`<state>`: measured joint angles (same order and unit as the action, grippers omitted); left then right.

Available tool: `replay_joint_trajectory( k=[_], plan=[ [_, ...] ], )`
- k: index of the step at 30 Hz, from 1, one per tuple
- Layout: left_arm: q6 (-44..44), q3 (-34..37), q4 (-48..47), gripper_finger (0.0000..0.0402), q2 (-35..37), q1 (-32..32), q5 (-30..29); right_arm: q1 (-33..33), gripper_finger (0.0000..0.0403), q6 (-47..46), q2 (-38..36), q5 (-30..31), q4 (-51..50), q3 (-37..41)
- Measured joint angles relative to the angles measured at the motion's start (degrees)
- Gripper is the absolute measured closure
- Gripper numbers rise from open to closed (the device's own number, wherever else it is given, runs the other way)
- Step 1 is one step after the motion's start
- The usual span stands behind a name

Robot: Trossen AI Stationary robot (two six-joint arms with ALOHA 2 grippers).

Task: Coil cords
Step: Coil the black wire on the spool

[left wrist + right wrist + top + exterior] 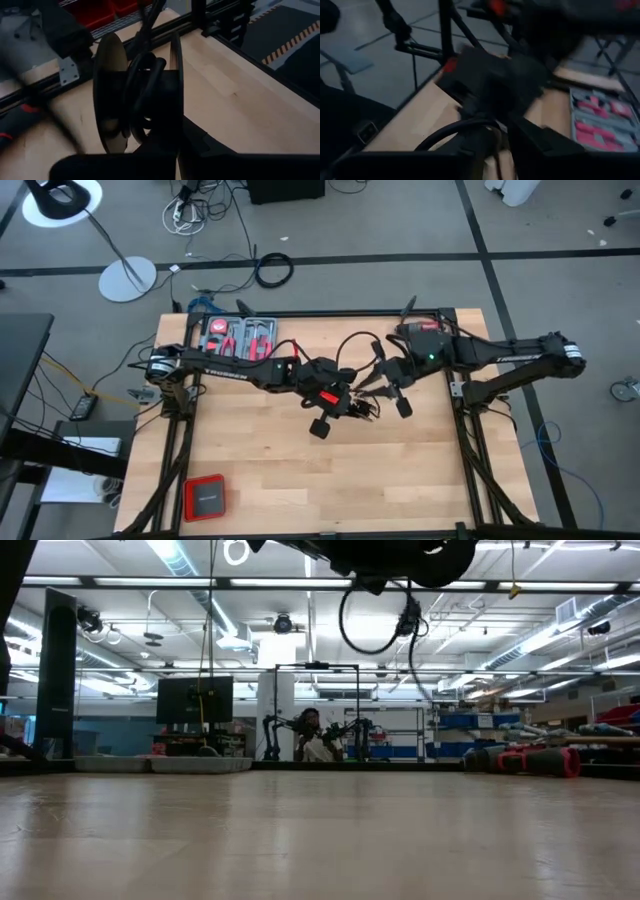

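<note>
**Observer:** While both arms hang over the table's middle, what do you see from above?

**Robot:** My left gripper [322,423] and right gripper [392,390] meet mid-air, the cord [352,350] looping between them, clear of the wood.

**Observer:** And level with the table?

**Robot:** A black loop [375,615] dangles high up, so I should keep it taut, not sagging.

**Observer:** Your left wrist?

**Robot:** My left fingers are clenched on a black spool [140,95] with cord turns already in its groove. I judge each new turn should lie beside the last.

**Observer:** The right?

**Robot:** Cord [455,131] runs through my right fingers; whether they pinch it, I cannot tell.
</note>
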<state>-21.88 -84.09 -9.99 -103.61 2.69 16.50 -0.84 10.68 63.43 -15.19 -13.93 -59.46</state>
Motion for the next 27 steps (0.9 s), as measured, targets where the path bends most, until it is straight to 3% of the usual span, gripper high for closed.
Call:
replay_joint_trajectory(
  k=[8,22,27],
  plan=[
    [-3.34,0.00,1.03,0.0401,0.00,1.17,0.09,3.33,0.0326,-2.58,2.48,-13.30,1.40,0.33],
    [-6.43,0.00,3.00,0.0401,0.00,2.32,-3.42,2.79,0.0328,4.14,2.79,-14.56,2.20,0.55],
    [-6.32,0.00,2.14,0.0401,0.00,2.33,-3.99,1.67,0.0328,3.65,2.34,-6.84,6.40,1.07]
  ],
)
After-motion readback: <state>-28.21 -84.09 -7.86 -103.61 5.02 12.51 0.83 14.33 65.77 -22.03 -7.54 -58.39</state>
